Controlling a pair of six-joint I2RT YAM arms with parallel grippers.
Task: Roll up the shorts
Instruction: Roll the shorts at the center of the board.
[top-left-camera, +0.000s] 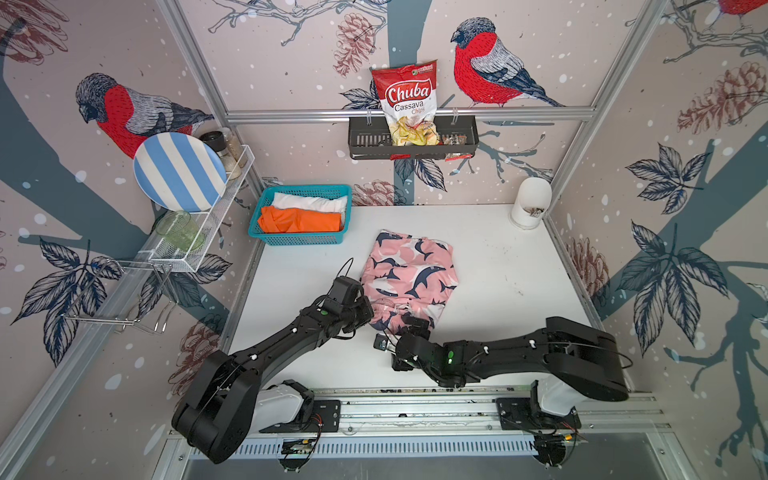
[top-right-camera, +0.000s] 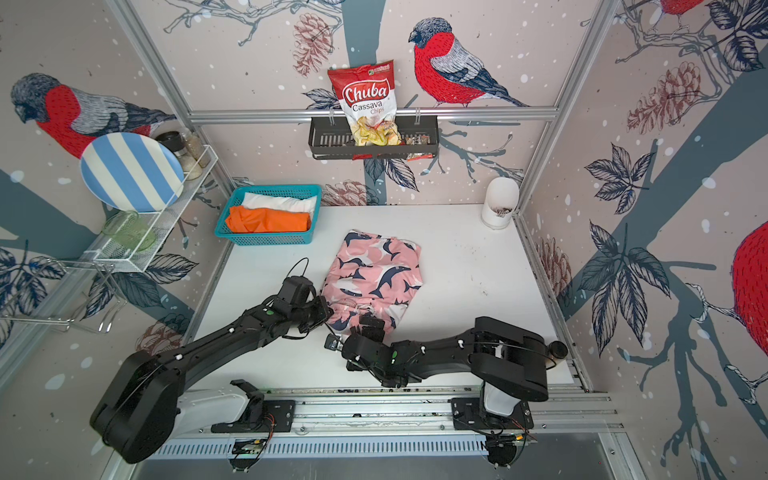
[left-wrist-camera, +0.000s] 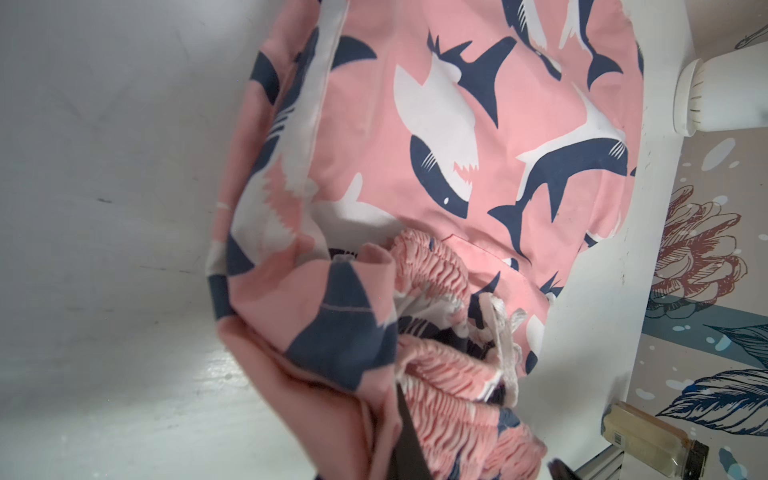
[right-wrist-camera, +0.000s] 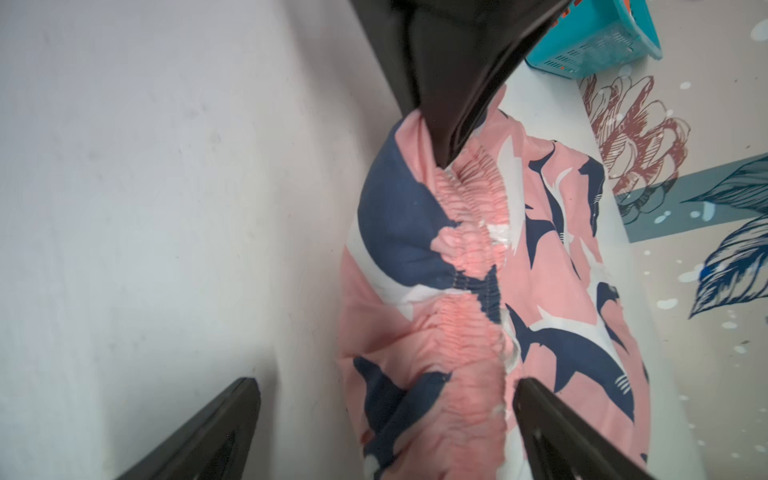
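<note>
Left hand (top-left-camera: 369, 312) clamped on pink shorts (top-left-camera: 411, 266); right hand (right-wrist-camera: 384, 384) splayed.

The pink shorts (top-left-camera: 409, 276) carry a print of navy-and-white sharks. The table (top-left-camera: 498, 270) is white, flecked with small dark marks. At the far left, the basket (top-left-camera: 299, 240) is teal. The orange shorts (top-left-camera: 299, 220) in it are plain and bright, and the white shorts (top-left-camera: 309, 202) are plain. On the left wall, the plate (top-left-camera: 178, 172) has broad light-blue and cream stripes, and the glass (top-left-camera: 178, 230) is pale green. The chips bag (top-left-camera: 409, 99) is red and white, its rack (top-left-camera: 365, 137) dark grey. The far-right container (top-left-camera: 530, 199) is white. The arms (top-left-camera: 270, 349) are black. The wallpaper (top-left-camera: 291, 62) is pale pink with red-breasted grey birds, navy leaves and brownish pine cones.
</note>
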